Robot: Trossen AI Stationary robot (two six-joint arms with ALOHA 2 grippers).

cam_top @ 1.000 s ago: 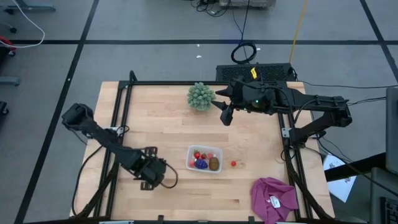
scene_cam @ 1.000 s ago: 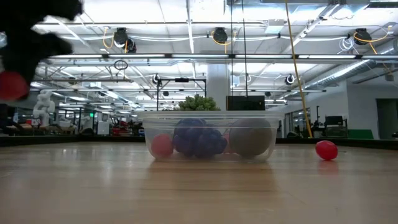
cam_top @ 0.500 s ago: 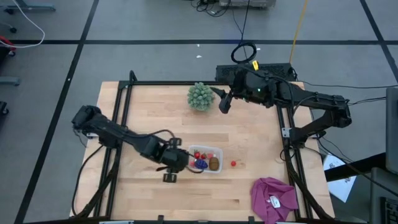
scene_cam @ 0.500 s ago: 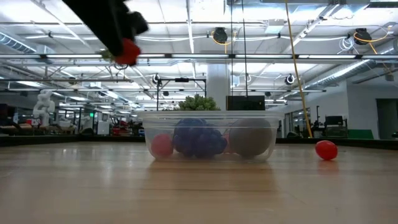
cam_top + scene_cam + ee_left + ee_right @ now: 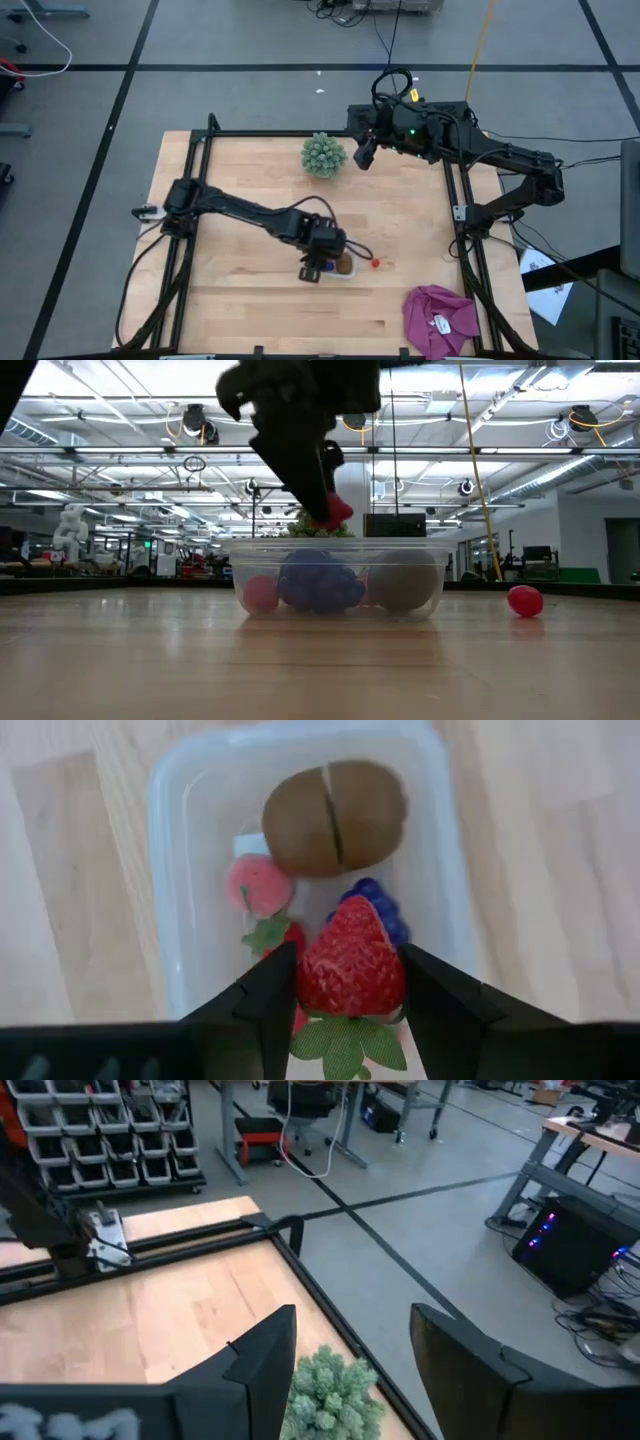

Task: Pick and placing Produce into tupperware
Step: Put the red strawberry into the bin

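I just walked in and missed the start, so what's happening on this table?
The left tool holds a red strawberry just above the clear tupperware, which already contains a kiwi, grapes and other red pieces. One red piece lies on the table beside it. The right tool waits, open, near the green spiky ball.

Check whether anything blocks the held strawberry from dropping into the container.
Nothing visible does. The left tool holds the strawberry right above the open container; a kiwi, grapes and other strawberries lie inside.
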